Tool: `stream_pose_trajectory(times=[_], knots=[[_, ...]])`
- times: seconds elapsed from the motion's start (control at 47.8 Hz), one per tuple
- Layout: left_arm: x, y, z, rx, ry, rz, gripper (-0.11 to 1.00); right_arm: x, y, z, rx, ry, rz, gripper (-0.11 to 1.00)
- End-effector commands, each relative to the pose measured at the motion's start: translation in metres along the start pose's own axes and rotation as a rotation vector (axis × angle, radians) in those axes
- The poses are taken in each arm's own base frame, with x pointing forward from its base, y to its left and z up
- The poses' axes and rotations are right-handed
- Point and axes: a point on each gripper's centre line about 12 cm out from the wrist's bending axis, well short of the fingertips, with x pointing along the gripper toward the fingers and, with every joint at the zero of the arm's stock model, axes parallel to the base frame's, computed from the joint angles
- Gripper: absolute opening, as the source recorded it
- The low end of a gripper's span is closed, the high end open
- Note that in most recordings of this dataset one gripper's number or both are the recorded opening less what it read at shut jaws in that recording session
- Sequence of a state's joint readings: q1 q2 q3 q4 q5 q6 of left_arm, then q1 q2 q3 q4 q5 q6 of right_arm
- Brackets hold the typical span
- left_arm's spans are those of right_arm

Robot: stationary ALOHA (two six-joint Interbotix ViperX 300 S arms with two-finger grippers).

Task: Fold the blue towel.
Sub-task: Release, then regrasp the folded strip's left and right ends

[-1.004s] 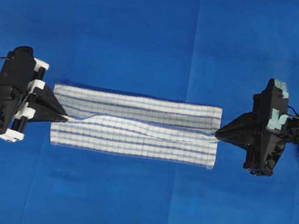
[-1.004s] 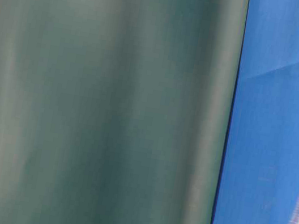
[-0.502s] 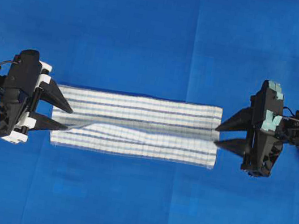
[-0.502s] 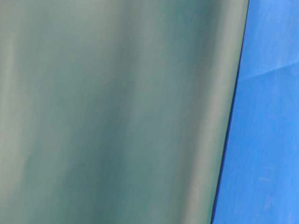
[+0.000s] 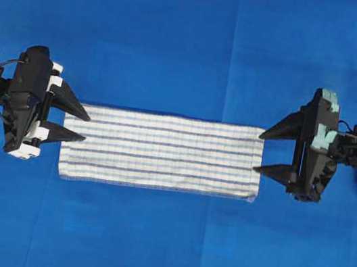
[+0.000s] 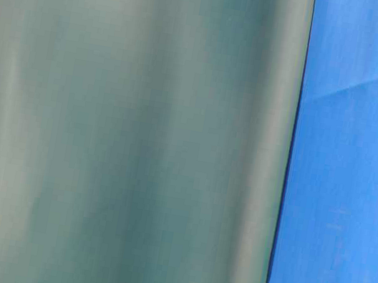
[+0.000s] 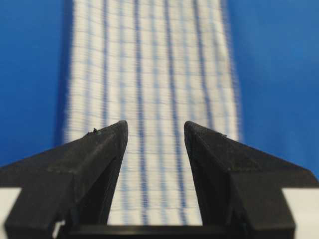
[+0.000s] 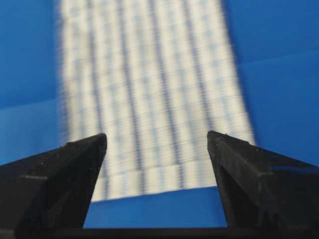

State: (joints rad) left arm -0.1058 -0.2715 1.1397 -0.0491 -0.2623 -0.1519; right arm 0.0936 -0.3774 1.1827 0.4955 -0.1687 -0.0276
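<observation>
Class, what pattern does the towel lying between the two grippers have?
The blue towel is white with thin dark-blue and pale-blue stripes, clearest in the overhead view.

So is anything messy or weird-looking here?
Not really. The blue towel lies flat in a tidy folded strip, only slightly slanted. Both the left gripper and right gripper are open, holding nothing. The table-level camera is mostly blocked by something blurry grey-green.

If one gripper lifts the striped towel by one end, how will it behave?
The towel is probably floppy: it is thin woven cloth lying flat, so a lifted end would likely drape and sag. It looks light, so it should rise easily. Pushed from an end, it would more likely bunch or wrinkle on the blue table cover than slide whole.
</observation>
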Motion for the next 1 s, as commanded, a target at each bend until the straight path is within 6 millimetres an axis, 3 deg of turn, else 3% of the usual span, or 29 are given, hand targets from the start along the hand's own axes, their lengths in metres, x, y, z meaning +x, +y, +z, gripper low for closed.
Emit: stream_pose_trajectory(times=[0.0, 0.272, 0.816, 0.921, 0.983], knots=[[0.0, 0.005, 0.011, 0.001, -0.034, 0.016, 0.42, -0.001, -0.005, 0.012, 0.006, -0.042, -0.016, 0.85], [0.004, 0.022, 0.009, 0.005, -0.001, 0.072, 0.42, 0.008, -0.027, 0.011, 0.013, -0.028, -0.098, 0.85], [0.033, 0.049, -0.045, -0.048, 0.225, 0.152, 0.42, 0.048, -0.043, -0.011, 0.018, 0.061, -0.192, 0.84], [0.034, 0.049, -0.044, -0.052, 0.224, 0.152, 0.42, 0.05, -0.044, -0.012, 0.015, 0.068, -0.193, 0.81], [0.034, 0.049, -0.044, -0.056, 0.226, 0.153, 0.4, 0.05, -0.044, -0.012, 0.014, 0.068, -0.193, 0.73]])
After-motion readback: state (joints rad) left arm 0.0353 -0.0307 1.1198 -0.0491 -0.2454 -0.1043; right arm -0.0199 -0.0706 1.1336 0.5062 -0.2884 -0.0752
